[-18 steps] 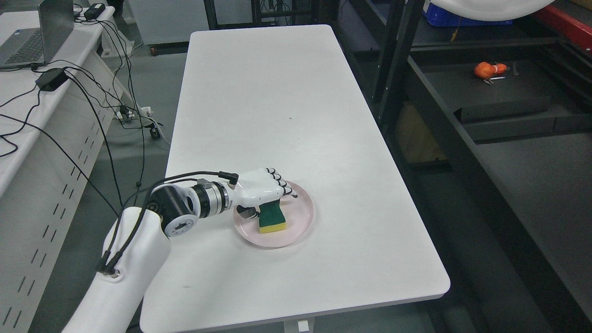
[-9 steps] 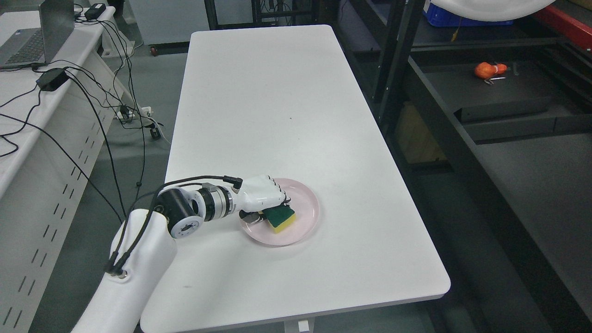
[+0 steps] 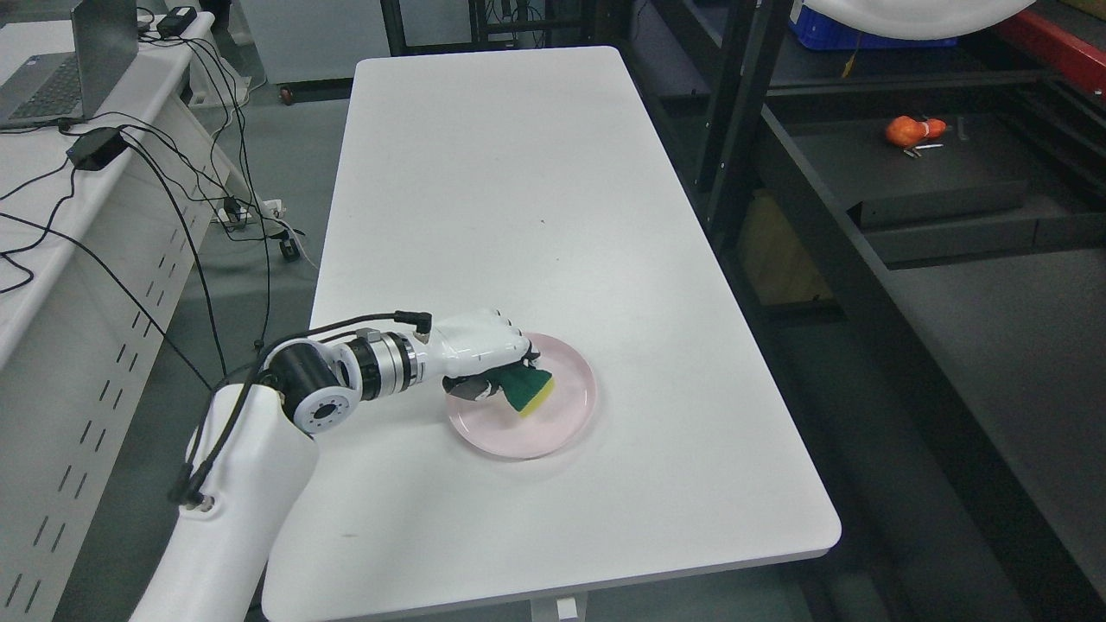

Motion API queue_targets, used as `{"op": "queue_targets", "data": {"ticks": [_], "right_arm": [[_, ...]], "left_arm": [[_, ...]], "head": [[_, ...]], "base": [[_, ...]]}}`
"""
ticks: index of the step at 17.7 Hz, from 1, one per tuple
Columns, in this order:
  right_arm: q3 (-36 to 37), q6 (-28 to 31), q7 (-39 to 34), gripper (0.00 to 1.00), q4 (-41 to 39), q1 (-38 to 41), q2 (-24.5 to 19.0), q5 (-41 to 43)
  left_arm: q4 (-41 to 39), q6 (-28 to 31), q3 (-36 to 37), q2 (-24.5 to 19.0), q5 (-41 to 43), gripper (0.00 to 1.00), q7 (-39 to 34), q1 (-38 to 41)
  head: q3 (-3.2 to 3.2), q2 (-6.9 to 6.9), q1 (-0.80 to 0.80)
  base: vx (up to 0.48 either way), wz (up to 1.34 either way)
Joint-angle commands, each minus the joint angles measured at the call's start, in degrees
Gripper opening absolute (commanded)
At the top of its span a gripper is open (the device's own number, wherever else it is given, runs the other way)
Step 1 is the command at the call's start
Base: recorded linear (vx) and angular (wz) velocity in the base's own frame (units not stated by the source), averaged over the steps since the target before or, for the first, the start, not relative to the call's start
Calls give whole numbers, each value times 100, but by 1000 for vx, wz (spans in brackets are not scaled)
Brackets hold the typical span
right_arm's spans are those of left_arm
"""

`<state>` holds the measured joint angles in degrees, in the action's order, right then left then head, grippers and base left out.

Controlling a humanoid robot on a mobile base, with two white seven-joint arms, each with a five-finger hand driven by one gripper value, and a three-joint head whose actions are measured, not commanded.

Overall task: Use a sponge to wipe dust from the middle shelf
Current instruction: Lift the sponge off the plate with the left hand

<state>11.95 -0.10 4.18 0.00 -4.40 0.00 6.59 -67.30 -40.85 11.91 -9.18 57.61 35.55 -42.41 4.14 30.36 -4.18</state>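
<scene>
This is a robotics lab or workshop. A plain white counter (image 3: pixel 536 216) stands on a grey concrete floor (image 3: pixel 285 173). Left of the counter runs a white bench (image 3: pixel 52 285) with slotted panels, carrying an open laptop (image 3: pixel 73 65), a black power adapter (image 3: pixel 97 147) and many loose black cables (image 3: pixel 173 199) that trail to a power strip on the floor. Right of the counter stands dark metal industrial shelving (image 3: pixel 864 199), with a blue plastic crate (image 3: pixel 864 34) on an upper level and an orange object (image 3: pixel 914 130) on a lower shelf.
</scene>
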Motion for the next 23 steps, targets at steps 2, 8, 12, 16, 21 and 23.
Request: {"op": "queue_targets", "data": {"ticks": [2, 8, 12, 16, 21, 23], "right_arm": [[0, 414, -4, 100, -100, 1, 100, 0], [0, 414, -4, 100, -100, 1, 100, 0], [0, 414, -4, 100, -100, -8, 100, 0], [0, 414, -4, 100, -100, 1, 100, 0], [0, 414, -4, 100, -100, 1, 100, 0], [0, 414, -4, 100, -100, 1, 100, 0]], "left_arm": [[-38, -55, -1663, 135, -1932, 0, -66, -48], [-29, 567, -3035, 818, -4237, 0, -950, 31], [-38, 1299, -3142, 818, -5346, 0, -1927, 215], [-73, 1308, -2669, 818, -5567, 0, -2665, 803], [-73, 1299, -2386, 818, -6120, 0, -3133, 884], [-82, 1290, -2360, 818, -6253, 0, -3133, 901]], "head": [[0, 0, 0], [0, 0, 0], [0, 0, 0], [0, 0, 0], [0, 0, 0], [0, 0, 0]], "base": [[0, 0], [0, 0], [-5, 0], [-44, -1], [-127, -109], [-174, -253]]}}
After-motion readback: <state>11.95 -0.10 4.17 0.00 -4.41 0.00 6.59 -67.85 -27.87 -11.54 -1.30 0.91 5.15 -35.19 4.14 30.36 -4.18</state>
